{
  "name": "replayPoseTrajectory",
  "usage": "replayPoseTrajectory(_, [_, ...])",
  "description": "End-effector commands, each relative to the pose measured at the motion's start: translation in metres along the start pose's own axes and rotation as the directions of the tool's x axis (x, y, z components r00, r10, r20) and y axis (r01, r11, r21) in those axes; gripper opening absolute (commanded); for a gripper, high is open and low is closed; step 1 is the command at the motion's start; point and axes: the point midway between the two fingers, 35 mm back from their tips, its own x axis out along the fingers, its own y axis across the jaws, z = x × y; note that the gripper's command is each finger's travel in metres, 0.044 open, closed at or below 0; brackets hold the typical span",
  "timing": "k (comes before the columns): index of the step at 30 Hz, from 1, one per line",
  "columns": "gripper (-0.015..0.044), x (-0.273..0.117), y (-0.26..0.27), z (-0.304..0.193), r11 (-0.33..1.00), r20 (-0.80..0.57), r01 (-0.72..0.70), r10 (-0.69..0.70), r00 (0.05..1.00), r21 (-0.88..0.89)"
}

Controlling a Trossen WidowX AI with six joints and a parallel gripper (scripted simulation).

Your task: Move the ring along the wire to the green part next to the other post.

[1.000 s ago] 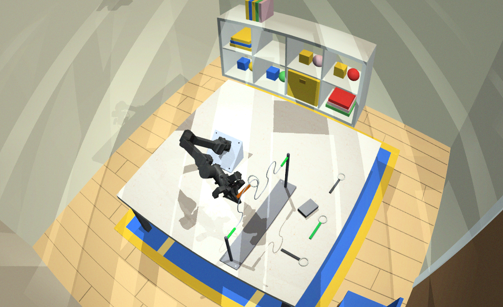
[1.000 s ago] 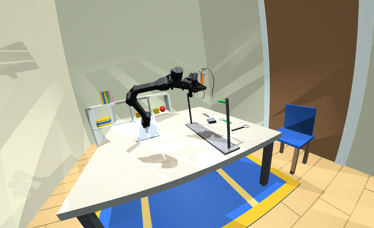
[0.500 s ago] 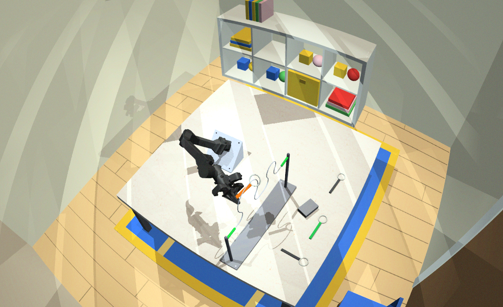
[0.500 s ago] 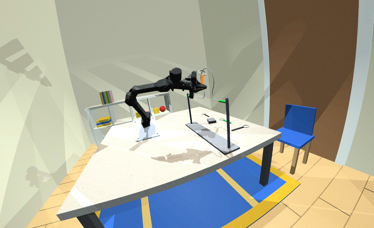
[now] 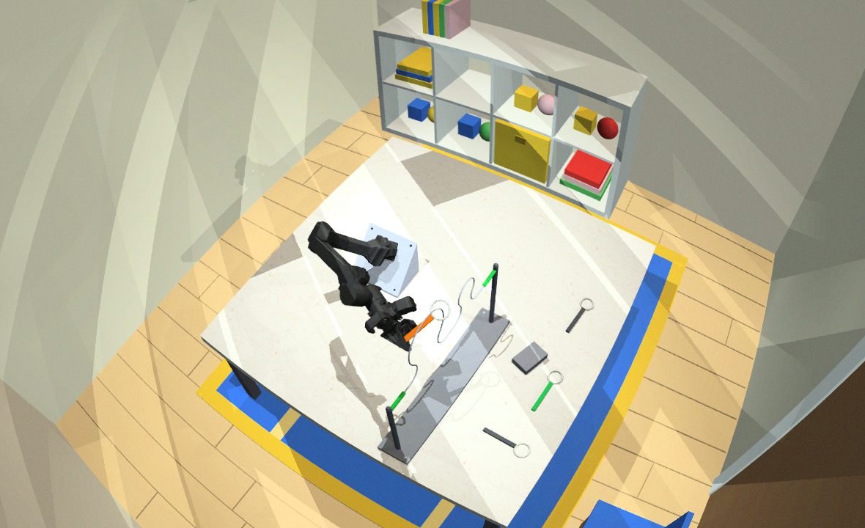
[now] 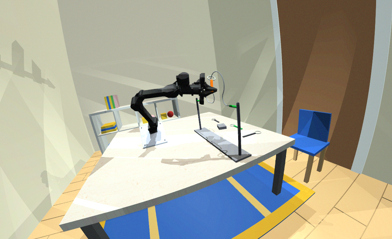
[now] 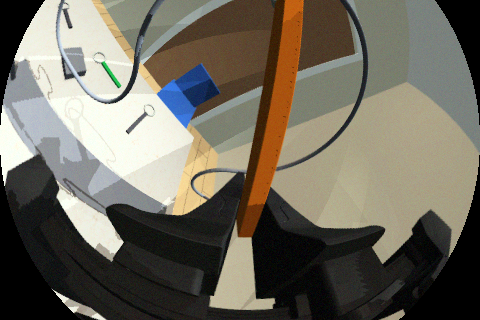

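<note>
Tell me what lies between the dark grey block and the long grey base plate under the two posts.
Only bare tabletop lies there, as the top view shows.

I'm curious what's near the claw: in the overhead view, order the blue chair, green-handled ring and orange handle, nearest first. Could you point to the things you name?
1. Orange handle (image 5: 420, 326) (image 6: 211, 83) (image 7: 275, 110), in the claw
2. Green-handled ring (image 5: 542, 395) (image 6: 237, 126) (image 7: 111, 74), on the table
3. Blue chair (image 5: 626, 517) (image 6: 313, 130) (image 7: 192, 91), beyond the table

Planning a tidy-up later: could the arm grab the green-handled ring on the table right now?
Probably not: its jaws are shut on the orange handle, and the wire and base plate lie between.
</note>
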Motion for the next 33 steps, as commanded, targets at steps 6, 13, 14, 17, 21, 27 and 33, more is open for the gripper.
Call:
replayPoseTrajectory(6, [-0.015,-0.002,-0.005,0.0,0.994,0.021,0.052,-0.051,0.999,-0.101])
replayPoseTrajectory(13, [-0.015,-0.002,-0.009,0.001,0.98,0.036,0.09,-0.085,0.996,-0.178])
replayPoseTrajectory(14, [-0.015,-0.002,-0.009,0.001,0.977,0.038,0.095,-0.089,0.995,-0.189])
replayPoseTrajectory(17, [-0.015,-0.002,-0.01,0.001,0.969,0.045,0.111,-0.103,0.994,-0.222])
replayPoseTrajectory(21, [-0.015,-0.001,-0.012,0.001,0.955,0.056,0.132,-0.122,0.991,-0.265])
replayPoseTrajectory(27, [-0.015,-0.006,-0.014,0.002,0.933,0.035,0.159,-0.156,0.987,-0.322])
replayPoseTrajectory(33, [-0.015,-0.012,-0.016,0.004,0.897,0.013,0.194,-0.206,0.978,-0.398])
